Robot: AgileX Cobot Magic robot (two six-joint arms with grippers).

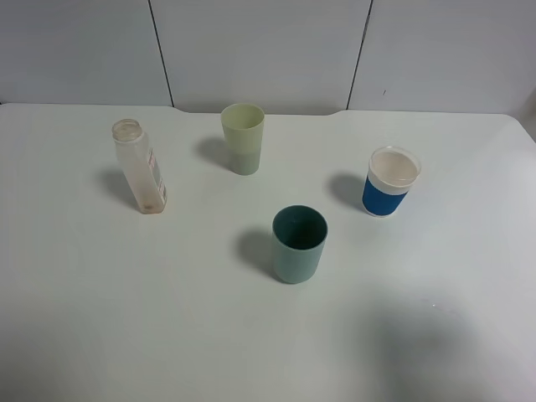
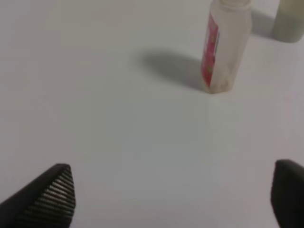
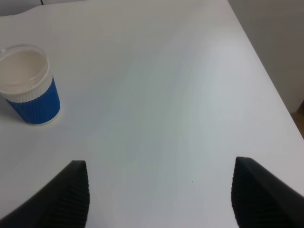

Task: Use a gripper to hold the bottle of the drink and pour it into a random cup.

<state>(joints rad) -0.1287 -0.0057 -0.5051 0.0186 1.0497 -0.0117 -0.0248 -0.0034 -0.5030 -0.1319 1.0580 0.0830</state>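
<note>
The bottle [image 1: 140, 167] stands upright at the left of the white table, clear with a red-printed label and an open wide neck. Only a faint reddish tint shows near its base, so I cannot tell how much drink is in it. The pale yellow-green cup [image 1: 243, 138] stands upright behind the middle. My left gripper [image 2: 173, 194] is open with nothing between its dark fingers [image 2: 52, 194]. It sits well short of the bottle [image 2: 225, 47], with the cup [image 2: 289, 21] just beyond. My right gripper [image 3: 161, 194] is also open and empty. Neither arm shows in the high view.
A teal cup [image 1: 299, 243] stands near the table's middle. A blue cup with a white rim [image 1: 391, 180] stands at the right, also in the right wrist view [image 3: 28, 85]. The table's right edge [image 3: 266, 80] runs close by.
</note>
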